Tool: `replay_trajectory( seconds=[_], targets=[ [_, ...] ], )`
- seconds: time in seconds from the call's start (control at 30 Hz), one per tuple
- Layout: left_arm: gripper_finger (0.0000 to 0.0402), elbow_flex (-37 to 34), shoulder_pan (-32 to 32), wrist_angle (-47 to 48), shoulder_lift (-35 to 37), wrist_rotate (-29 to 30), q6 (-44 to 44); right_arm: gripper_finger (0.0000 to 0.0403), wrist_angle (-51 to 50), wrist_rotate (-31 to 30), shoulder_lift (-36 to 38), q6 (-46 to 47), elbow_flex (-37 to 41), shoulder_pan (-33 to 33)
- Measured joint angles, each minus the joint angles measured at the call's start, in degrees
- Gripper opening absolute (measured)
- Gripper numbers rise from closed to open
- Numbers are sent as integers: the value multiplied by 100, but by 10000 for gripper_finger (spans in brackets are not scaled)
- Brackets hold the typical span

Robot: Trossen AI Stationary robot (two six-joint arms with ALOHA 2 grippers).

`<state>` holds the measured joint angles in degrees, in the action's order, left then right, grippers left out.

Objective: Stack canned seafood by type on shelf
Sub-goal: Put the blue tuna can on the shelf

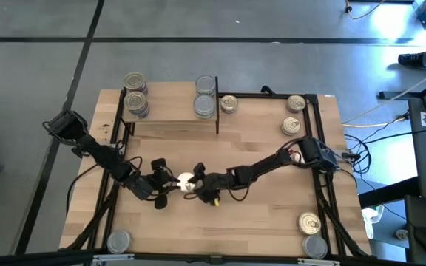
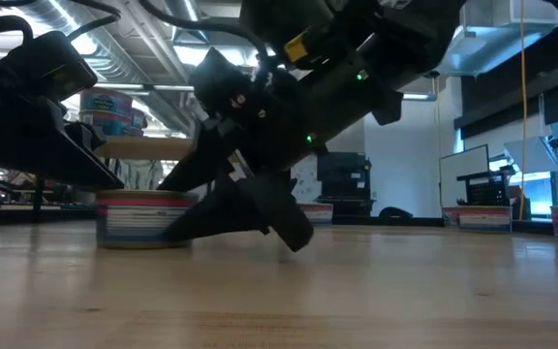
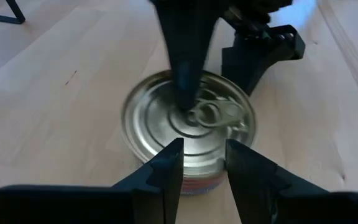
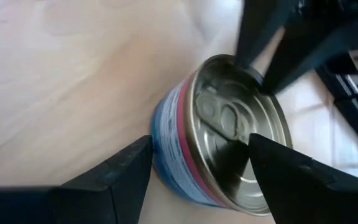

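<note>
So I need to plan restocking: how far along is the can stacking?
Partly done. Four stacks stand on the shelf. In hand: both claws, left and right, meet at one pull-tab can mid-table; a right finger sits beside its wall. Left: loose cans around the table.

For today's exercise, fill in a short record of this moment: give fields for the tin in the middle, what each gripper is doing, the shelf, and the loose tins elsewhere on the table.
Centre tin: pull-tab tin standing on the table, between both arms
Left gripper: at the tin's near edge, fingers only narrowly apart
Right gripper: open, one finger beside the tin's wall, the other over its lid
Shelf: four stacks of tins on top
Loose tins: three at the back right, two front right, one front left
</note>
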<state>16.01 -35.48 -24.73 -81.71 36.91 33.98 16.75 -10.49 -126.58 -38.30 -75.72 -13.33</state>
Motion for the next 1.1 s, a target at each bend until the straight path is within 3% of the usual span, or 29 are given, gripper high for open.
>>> replay_trajectory(
  seconds=[0.2,0.37,0.6,0.73,0.87,1.1],
  targets=[
    [117,0,0,1,0,4,13,264,64,207,7,461,-2,2],
    [117,-2,0,-190,-4,-8,-96,264,-36,-324,96,908,11,-157],
    [117,262,71,-316,98,-103,-585,264,-699,-530,752,1039,7,-405],
    [117,459,278,-58,102,-108,-732,264,-1170,-470,1038,1378,7,-397],
    [117,569,479,566,103,-328,-650,264,-1088,-683,1093,1407,7,-384],
    [117,673,560,673,105,-535,-661,264,-823,-616,1091,1405,6,-393]
  ],
)
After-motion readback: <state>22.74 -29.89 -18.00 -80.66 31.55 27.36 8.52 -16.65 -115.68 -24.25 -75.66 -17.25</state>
